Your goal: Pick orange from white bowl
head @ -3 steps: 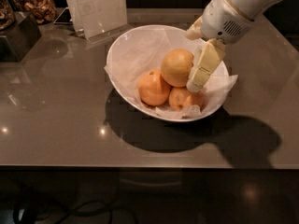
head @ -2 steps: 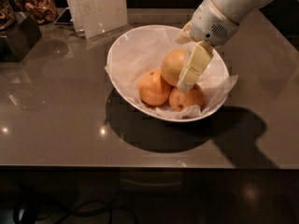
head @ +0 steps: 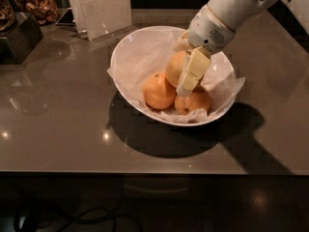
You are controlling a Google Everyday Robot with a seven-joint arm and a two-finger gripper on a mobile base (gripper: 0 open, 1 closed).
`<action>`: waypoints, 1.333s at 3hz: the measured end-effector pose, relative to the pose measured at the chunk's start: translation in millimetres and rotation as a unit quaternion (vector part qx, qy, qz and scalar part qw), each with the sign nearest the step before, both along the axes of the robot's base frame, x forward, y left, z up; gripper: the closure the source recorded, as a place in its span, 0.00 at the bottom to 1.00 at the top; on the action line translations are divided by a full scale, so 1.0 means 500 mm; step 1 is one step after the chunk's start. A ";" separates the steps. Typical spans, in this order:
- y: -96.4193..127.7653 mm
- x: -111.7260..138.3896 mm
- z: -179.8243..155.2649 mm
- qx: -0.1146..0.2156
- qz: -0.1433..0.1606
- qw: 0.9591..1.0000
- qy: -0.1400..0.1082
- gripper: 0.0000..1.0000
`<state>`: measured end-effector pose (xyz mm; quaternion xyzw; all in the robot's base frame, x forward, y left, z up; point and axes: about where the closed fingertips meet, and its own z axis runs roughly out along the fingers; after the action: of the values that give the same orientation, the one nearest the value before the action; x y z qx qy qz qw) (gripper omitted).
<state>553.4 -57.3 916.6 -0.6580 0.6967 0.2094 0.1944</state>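
Orange point(head: 174, 67) lies in the white bowl point(head: 116, 57), which sits toward the far edge of the bench point(head: 58, 124). It rests on top of two smaller fruits point(head: 158, 91). My gripper point(head: 187, 76) is down inside the bowl, against the orange's right side. My jaws are not closed on it, only alongside it.
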 end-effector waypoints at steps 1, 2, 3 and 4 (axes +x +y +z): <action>0.000 0.000 0.000 0.000 0.000 1.000 0.000 0.19; 0.000 0.000 0.000 0.000 0.000 1.000 0.000 0.42; 0.000 0.000 0.000 0.000 0.000 1.000 0.000 0.65; 0.000 0.000 0.000 0.000 0.000 1.000 0.000 0.89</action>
<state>553.4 -57.3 916.5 -0.6580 0.6967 0.2094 0.1944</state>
